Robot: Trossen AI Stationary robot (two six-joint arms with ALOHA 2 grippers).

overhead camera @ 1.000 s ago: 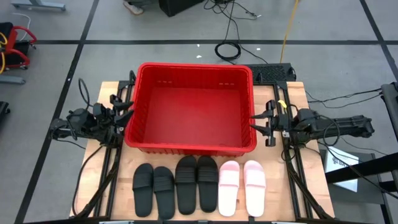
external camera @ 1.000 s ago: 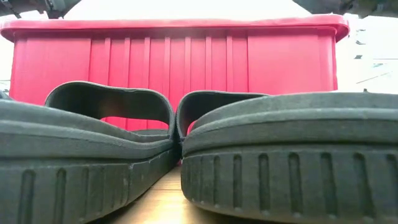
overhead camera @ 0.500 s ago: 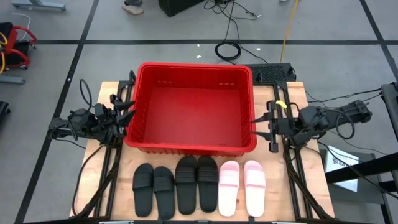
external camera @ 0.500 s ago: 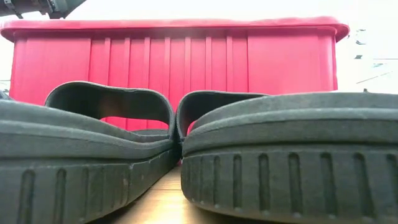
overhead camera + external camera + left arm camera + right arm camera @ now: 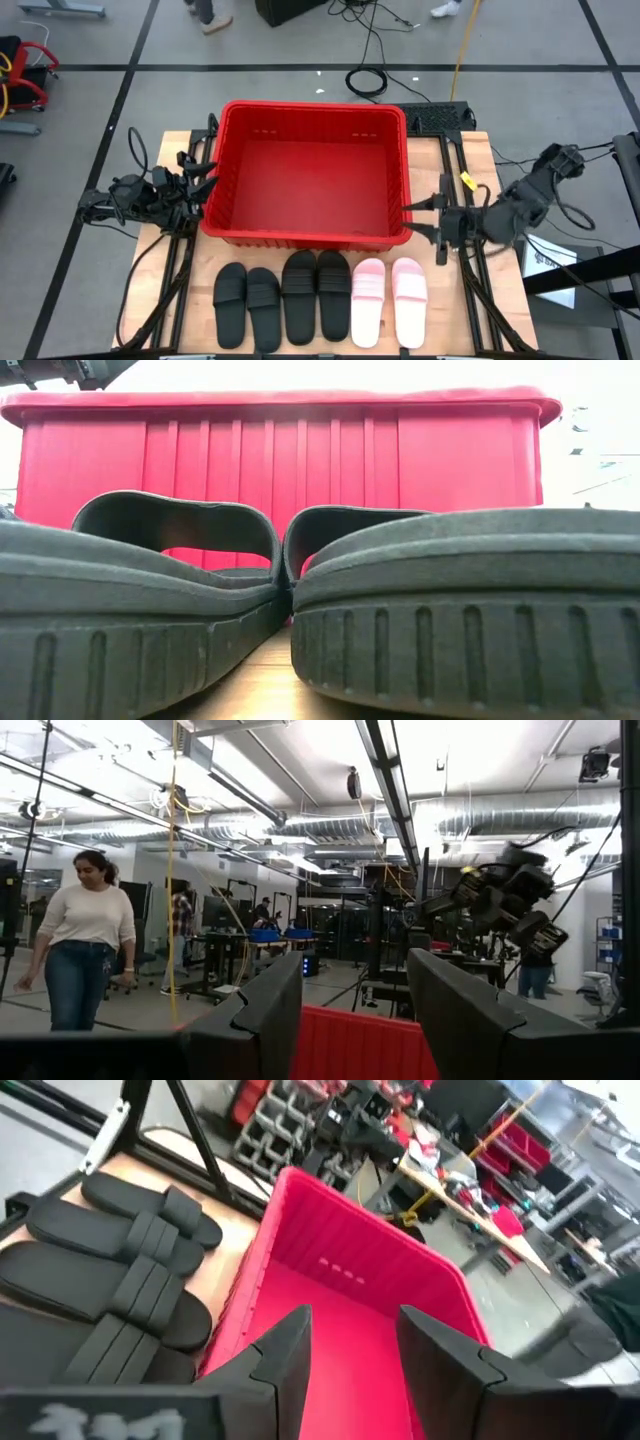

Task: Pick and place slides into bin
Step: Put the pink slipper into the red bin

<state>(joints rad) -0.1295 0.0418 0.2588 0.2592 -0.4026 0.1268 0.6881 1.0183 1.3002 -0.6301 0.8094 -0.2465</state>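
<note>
Slides [image 5: 320,296]: four black, two pale pink.

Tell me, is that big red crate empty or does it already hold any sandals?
Empty. From above, the red crate shows only its bare floor, and all six sandals lie in a row on the table in front of it.

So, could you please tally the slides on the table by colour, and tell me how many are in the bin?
Black slides: 4
Pale pink slides: 2
Slides inside the bin: 0
Total slides: 6, all lying in a row on the table in front of the bin.
</note>
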